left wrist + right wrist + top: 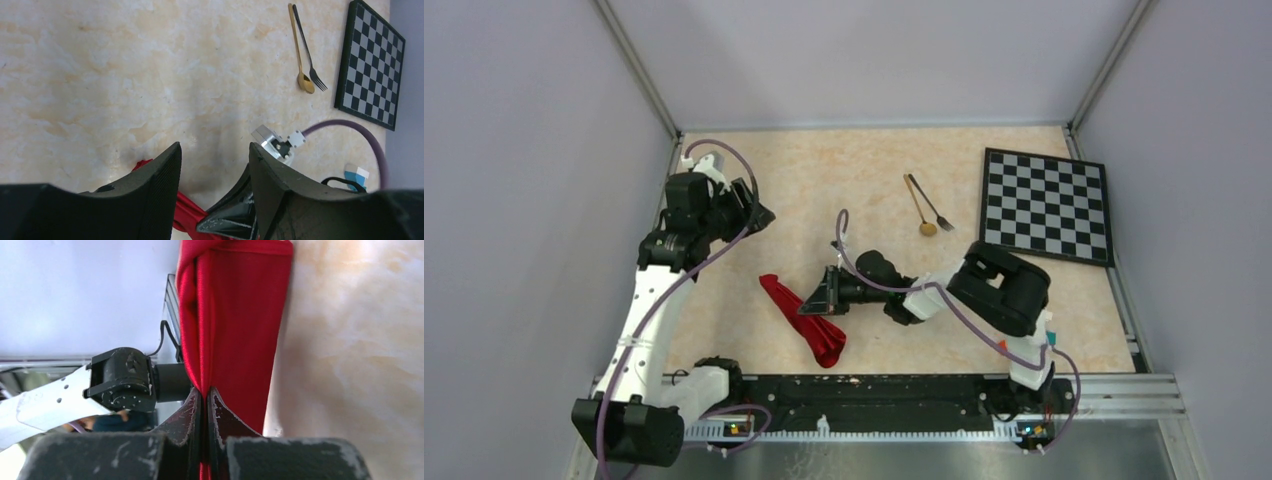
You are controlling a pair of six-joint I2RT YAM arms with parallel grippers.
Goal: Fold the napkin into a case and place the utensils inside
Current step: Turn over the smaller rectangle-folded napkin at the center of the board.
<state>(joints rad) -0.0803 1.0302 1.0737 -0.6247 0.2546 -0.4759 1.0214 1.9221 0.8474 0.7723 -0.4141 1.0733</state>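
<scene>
The deep-red napkin [806, 322] lies on the table as a narrow folded strip, running from upper left to lower right. My right gripper [820, 294] reaches in from the right and is shut on the strip's long edge; in the right wrist view a fold of the napkin [235, 315] is pinched between the closed tips of my right gripper [205, 392]. My left gripper [759, 212] hovers open up and left of the cloth, and in its own view my left gripper [214, 150] holds nothing. The gold spoon [920, 212] and dark fork [934, 207] lie side by side, apart from both grippers.
A black-and-white checkered board [1046, 205] lies at the back right, just right of the utensils. Grey walls enclose the table on three sides. A metal rail [904, 395] with both arm bases runs along the near edge.
</scene>
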